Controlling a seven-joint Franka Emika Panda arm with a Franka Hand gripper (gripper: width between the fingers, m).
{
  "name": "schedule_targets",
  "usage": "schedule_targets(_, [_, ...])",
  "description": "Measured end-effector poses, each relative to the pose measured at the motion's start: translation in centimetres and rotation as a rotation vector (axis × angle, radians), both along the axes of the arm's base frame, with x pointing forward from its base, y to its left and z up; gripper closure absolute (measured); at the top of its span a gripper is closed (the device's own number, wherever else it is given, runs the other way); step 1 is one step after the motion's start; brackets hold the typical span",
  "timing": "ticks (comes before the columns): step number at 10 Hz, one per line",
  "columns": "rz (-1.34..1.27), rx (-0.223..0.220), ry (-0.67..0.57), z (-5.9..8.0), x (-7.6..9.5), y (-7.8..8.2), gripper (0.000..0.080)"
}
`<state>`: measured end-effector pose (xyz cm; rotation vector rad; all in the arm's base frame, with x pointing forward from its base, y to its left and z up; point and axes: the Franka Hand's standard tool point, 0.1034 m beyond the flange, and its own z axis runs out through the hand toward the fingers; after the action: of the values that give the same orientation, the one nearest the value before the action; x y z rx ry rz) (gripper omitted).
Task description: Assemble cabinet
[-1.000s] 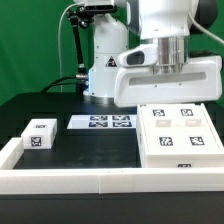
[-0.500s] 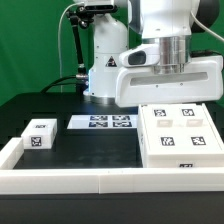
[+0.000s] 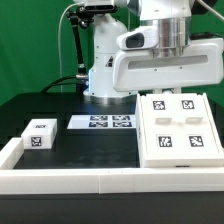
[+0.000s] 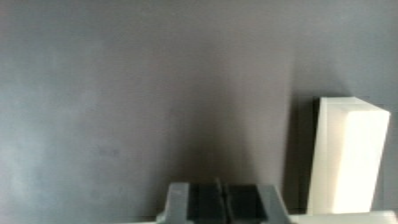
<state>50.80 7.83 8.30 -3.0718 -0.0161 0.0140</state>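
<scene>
The cabinet (image 3: 178,128) is a large white box on the exterior view's right. Its top face carries four square tags and tips toward the camera, far edge raised. The arm's white hand hangs right behind that far edge, and the fingers are hidden there. In the wrist view my gripper (image 4: 221,200) is shut, its dark pads pressed together with nothing showing between them. A tall white slab (image 4: 350,160) stands close beside the fingers on the dark table. I cannot tell whether it is the cabinet's wall.
A small white tagged block (image 3: 39,133) sits on the exterior view's left. The marker board (image 3: 104,122) lies flat in the middle near the robot base (image 3: 105,65). A white raised border (image 3: 100,182) runs along the table's front and left edges.
The arm's hand has risen. The cabinet's far edge has come up with it, so more of the tagged top face shows. The block and the marker board have not moved.
</scene>
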Motion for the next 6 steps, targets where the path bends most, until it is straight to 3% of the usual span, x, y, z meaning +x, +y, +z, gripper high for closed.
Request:
schedule_targets(1, [0.002, 0.002, 0.012, 1.14, 0.34, 0.12, 0.0797])
schedule_targets(6, [0.008, 0.001, 0.016, 0.8, 0.19, 0.04, 0.0797])
